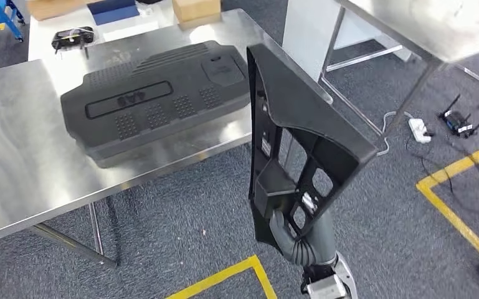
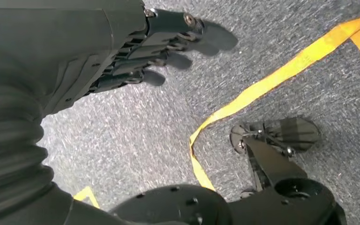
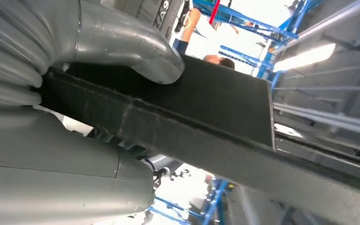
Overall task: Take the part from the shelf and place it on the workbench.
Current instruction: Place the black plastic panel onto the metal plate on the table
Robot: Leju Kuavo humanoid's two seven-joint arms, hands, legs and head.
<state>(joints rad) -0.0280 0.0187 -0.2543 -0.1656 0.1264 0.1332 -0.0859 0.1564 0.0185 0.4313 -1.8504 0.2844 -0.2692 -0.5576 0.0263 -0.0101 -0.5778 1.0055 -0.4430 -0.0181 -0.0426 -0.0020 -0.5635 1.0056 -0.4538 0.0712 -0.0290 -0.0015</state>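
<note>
The right hand (image 1: 296,233) grips the lower end of a black plastic trim panel (image 1: 293,134), its grey thumb (image 3: 135,51) pressed flat on one face in the right wrist view and the rest of the hand clamped against the other side. The panel stands nearly upright in the air, over the grey carpet (image 1: 180,218) just beside the near edge of the steel worktop (image 1: 25,156) and not touching it. It is a long, flat moulding with a smooth outer face, a raised rim along its edges and a ribbed back with several open cut-outs; small white labels sit among the ribs.

The left hand (image 2: 150,47) hangs over the carpet with its dark fingers (image 2: 168,44) loosely bent and apart, holding nothing.

On the worktop lies a large black engine cover (image 1: 156,93), flat, with ribbed patches and a raised nameplate. Beyond it lie a small black device (image 1: 73,37), a cardboard box (image 1: 196,9) and a blue folder (image 1: 113,10). Yellow floor tape (image 1: 455,187) marks the carpet, and a white power strip (image 1: 418,129) lies near a second steel table (image 1: 423,31).
</note>
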